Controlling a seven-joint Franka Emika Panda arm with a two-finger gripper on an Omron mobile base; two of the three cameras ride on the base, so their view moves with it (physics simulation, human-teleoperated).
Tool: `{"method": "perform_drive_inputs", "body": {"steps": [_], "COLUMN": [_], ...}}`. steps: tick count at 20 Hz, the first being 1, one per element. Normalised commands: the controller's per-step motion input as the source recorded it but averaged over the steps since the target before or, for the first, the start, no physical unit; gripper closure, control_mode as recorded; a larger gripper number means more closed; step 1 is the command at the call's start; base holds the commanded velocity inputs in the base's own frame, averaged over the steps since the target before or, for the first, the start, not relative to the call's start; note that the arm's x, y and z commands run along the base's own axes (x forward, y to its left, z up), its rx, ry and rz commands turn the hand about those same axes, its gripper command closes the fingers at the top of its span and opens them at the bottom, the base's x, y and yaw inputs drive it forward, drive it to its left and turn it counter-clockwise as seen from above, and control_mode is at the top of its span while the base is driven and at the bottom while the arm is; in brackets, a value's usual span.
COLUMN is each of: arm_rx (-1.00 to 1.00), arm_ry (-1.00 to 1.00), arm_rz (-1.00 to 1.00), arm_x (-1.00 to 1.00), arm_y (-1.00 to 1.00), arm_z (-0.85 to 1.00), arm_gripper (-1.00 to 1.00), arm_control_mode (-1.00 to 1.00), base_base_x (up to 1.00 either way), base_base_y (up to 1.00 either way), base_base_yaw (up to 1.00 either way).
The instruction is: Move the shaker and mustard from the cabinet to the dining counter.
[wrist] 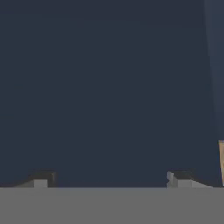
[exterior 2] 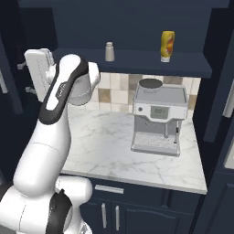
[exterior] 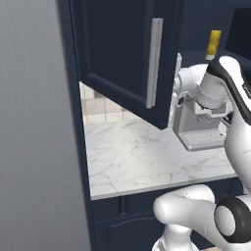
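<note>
The gripper (wrist: 111, 181) has its fingertips set wide apart, holding nothing, close against a dark navy panel of the cabinet (exterior 2: 132, 18). Well to its right on the cabinet's open shelf stand the shaker (exterior 2: 109, 51) and, farther right, the mustard (exterior 2: 167, 45), above the coffee machine (exterior 2: 158, 119)

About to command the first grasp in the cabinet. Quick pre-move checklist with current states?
1. Cabinet open, shelf exposed: ok.
2. Shaker upright on the shelf: ok.
3. Mustard on the shelf, apart from the shaker: ok.
4. End effector fingers spread with nothing between them: ok.
5. End effector aimed at an item: not ok, the hand view faces a dark navy surface.
6. Coffee machine sits below the shelf, clearance under the arm: cannot tell.
</note>
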Motion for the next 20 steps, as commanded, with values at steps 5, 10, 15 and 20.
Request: {"method": "perform_drive_inputs", "body": {"steps": [5,10,15,20], "arm_rx": [-0.08,0.0,0.0,-0.04], "arm_ry": [-0.18,-0.01,-0.04,0.03], "arm_rz": [0.04,-0.16,-0.25,-0.09], "arm_x": [-0.54,-0.05,0.1,0.29], "arm_y": [0.99,0.67,0.51,0.01], "arm_z": [0.0,-0.27,-0.43,0.06], "arm_gripper": [-1.0,-1.0,-1.0,-1.0], "arm_control_mode": [-1.0,-1.0,-1.0,-1.0], "base_base_x": [0.0,0.0,0.0,0.0], "base_base_y": [0.0,0.0,0.0,0.0], "base_base_yaw": [0.0,0.0,0.0,0.0]}}
